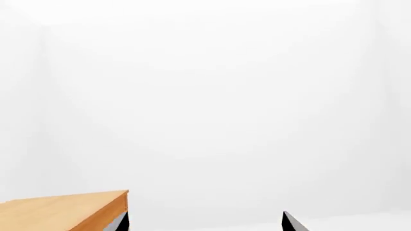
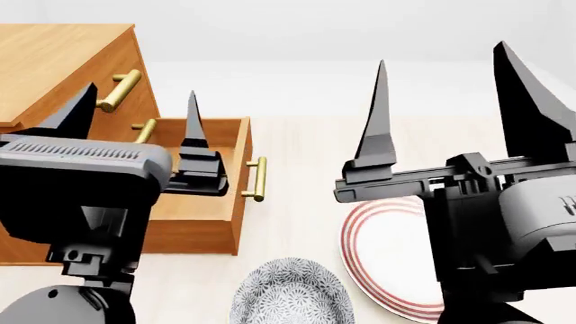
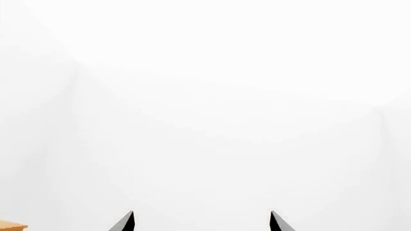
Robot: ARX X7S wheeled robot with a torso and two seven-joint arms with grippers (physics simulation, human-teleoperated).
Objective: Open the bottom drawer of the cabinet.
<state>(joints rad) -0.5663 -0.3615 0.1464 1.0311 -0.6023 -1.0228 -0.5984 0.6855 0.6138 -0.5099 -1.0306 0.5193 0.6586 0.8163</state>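
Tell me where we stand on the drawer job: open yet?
Done, by the look of it: the bottom drawer stands pulled well out of the cabinet, its brass handle facing the plate. In hand: nothing; the left pincer and right pincer are both raised, open and empty. Left: at most confirming the opening suffices.

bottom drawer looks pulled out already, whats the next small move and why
Probably none on the handle: the bottom drawer already stands well out of the cabinet, and both the left gripper and right gripper are open, raised and holding nothing. I would just keep both arms clear.
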